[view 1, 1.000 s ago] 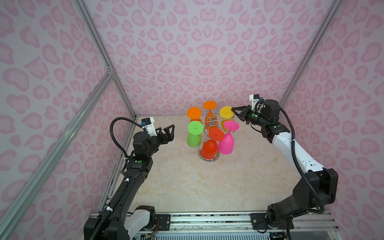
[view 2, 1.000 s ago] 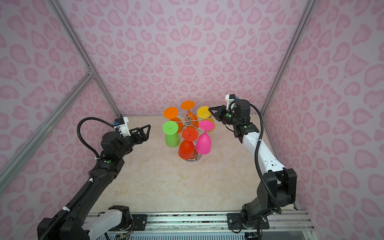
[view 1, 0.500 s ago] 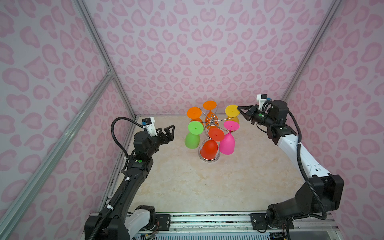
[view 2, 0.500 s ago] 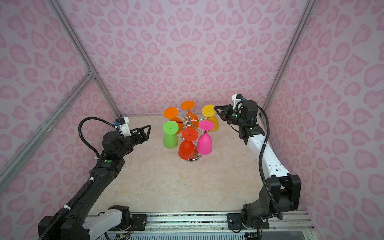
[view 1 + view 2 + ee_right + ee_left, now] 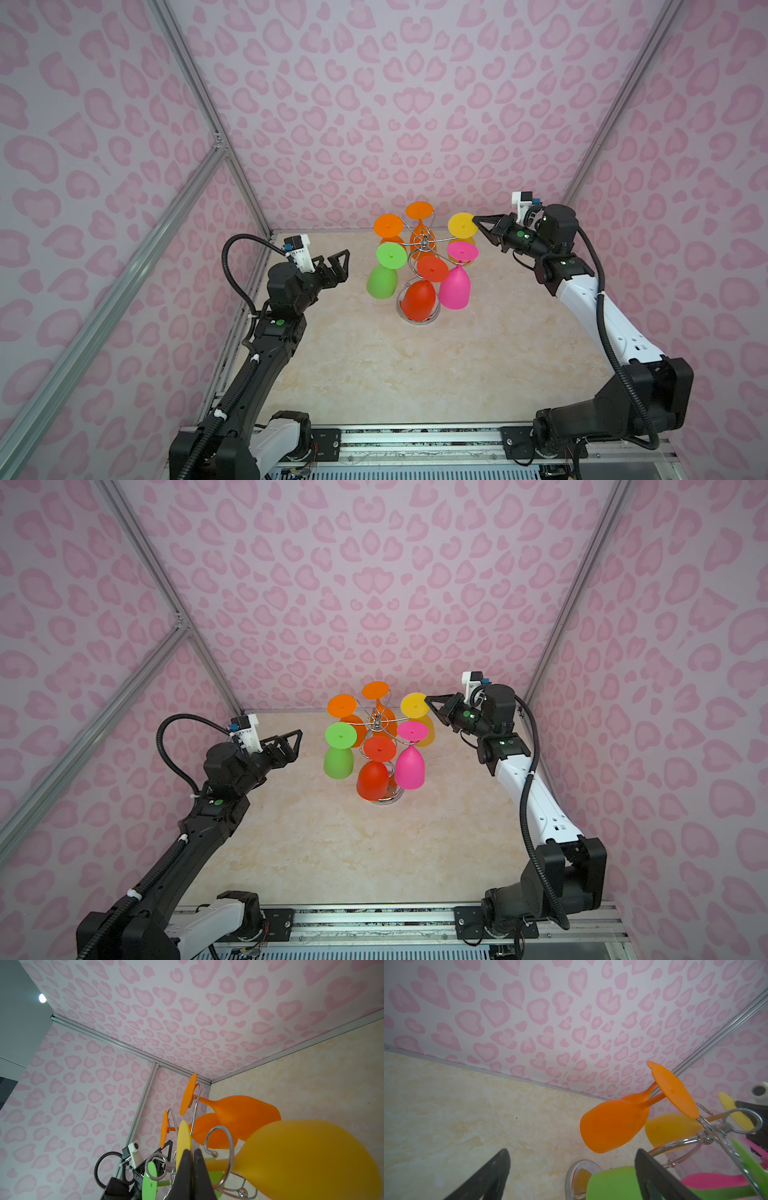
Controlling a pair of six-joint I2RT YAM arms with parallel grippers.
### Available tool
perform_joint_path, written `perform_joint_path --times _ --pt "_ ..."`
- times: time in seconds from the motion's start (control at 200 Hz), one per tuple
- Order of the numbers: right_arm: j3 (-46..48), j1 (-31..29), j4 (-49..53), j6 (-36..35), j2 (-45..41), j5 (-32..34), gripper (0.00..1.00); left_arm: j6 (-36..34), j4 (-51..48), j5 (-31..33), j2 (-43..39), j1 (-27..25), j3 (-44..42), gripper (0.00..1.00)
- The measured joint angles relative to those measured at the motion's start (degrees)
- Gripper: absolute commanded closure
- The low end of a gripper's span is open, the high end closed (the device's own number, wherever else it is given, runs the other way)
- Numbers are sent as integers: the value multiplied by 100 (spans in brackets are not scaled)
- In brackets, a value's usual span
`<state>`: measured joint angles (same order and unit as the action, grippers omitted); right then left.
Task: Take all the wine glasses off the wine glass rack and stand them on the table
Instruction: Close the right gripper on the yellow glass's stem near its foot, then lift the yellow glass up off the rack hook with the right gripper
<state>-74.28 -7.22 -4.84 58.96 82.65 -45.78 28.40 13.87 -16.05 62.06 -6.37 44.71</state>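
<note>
Beside rack (image 5: pixel 424 241) | left tool (image 5: pixel 337 257) wide open, empty | right tool (image 5: pixel 478 219) closed, at yellow glass (image 5: pixel 460 225) foot

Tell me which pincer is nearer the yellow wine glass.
Right. The right pincer sits shut at the foot of the yellow wine glass; the left pincer hangs open beyond the green glass.

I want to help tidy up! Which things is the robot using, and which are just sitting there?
Using: wine glass rack; yellow glass; right claw, shut on its foot.
Just there: green glass; pink glass; red glass; orange glasses and; open left claw.
</note>
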Motion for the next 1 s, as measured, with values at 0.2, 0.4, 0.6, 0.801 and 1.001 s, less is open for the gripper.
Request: perform_joint_path --times 0.2,0.4,0.6,0.801,1.001 --pt "-9 -96 -13 46 63 -28 100 0 0 -2 0 0 -2 5" --pt "-133 -184 -131 175 291 -39 100 0 0 0 9 -2 -7 5" --pt "-389 -291 -330 341 601 -94 100 -2 2 0 9 0 -42 5" --pt "-603 -313 -474 476 863 -70 100 -4 0 0 -7 0 -57 5" --pt "-820 -275 -509 542 1064 -24 100 -4 0 0 -33 -2 -61 5"
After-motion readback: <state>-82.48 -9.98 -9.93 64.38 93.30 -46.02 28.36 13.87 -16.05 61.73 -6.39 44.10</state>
